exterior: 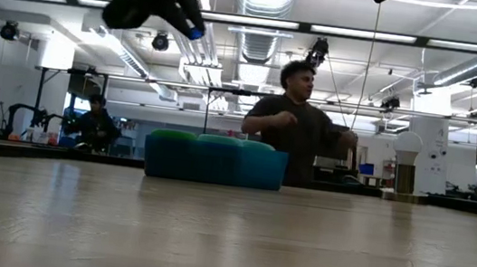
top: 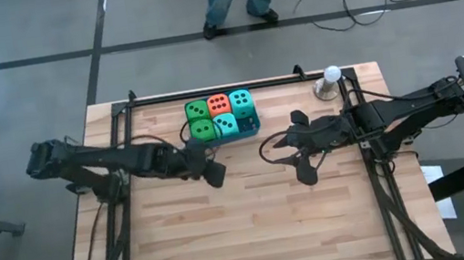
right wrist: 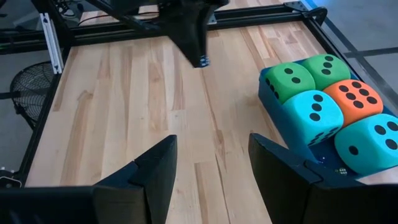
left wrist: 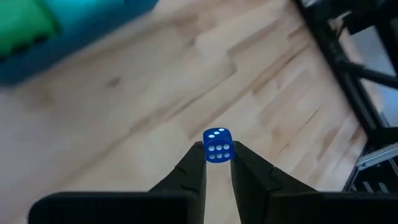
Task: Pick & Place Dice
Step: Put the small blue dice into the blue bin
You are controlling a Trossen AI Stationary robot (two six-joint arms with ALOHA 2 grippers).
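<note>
the left gripper (left wrist: 217, 167) is clamped on a small blue die (left wrist: 217, 145) (white pips), held up above the table (top: 256, 228) just in front of the blue tray (top: 250, 130). the five big dice (top: 221, 115) — two green, two teal, one orange-red — sit packed in that tray. the right gripper (right wrist: 211, 163) hovers beside the tray, fingers apart, holding nothing.

Pale plank-jointed wood worktop (top: 253, 210) with a matt, smooth finish; large dice (right wrist: 314, 115) look soft and matt, perhaps foam; small blue die (left wrist: 217, 145) glossy plastic.
</note>
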